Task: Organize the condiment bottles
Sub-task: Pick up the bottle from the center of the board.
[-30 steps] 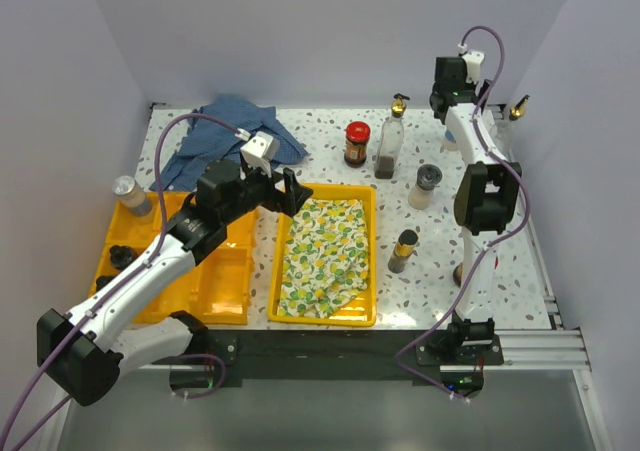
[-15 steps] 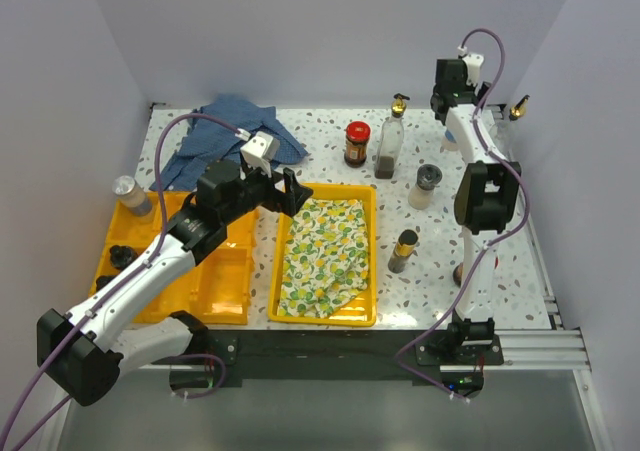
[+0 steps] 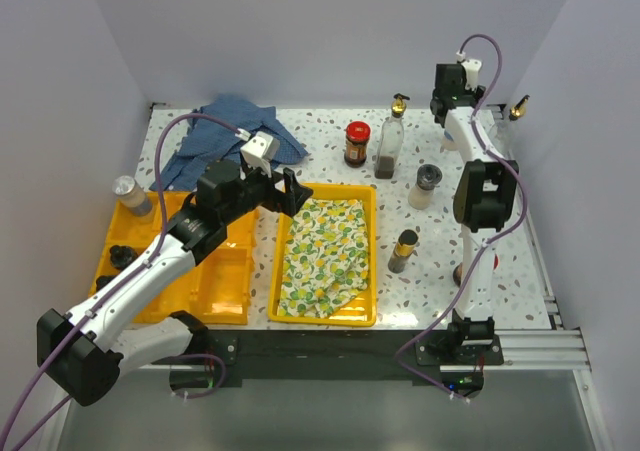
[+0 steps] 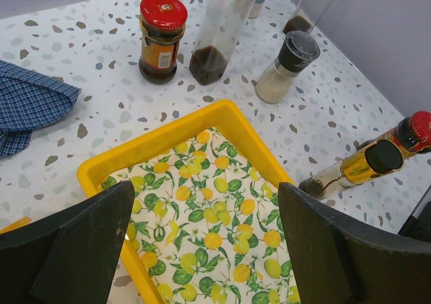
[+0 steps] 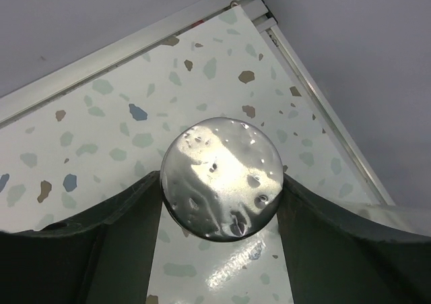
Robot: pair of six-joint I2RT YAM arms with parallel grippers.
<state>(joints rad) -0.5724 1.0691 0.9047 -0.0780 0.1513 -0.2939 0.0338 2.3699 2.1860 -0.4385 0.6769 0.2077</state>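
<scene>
My right gripper (image 5: 221, 191) is closing on the round silver cap (image 5: 222, 176) of a condiment bottle at the table's back right corner, one finger at each side; the bottle's body is hidden beneath the cap. From above, that gripper (image 3: 452, 121) hangs by the back wall. A red-lidded jar (image 3: 357, 143), a glass bottle with gold pourer (image 3: 390, 141), a dark-capped shaker (image 3: 425, 186) and a gold-collared bottle (image 3: 403, 251) stand on the table. My left gripper (image 4: 205, 206) is open and empty above the lemon-print cloth (image 4: 215, 236).
The cloth lies in a yellow tray (image 3: 371, 261). A second yellow tray (image 3: 225, 271) at the left holds a grey-capped shaker (image 3: 130, 193) and a dark-lidded jar (image 3: 120, 256). A blue checked cloth (image 3: 230, 131) lies at the back left. Another gold pourer (image 3: 518, 108) shows by the right wall.
The right wrist has moved slightly lower. The left arm and the bottles on the table have not moved.
</scene>
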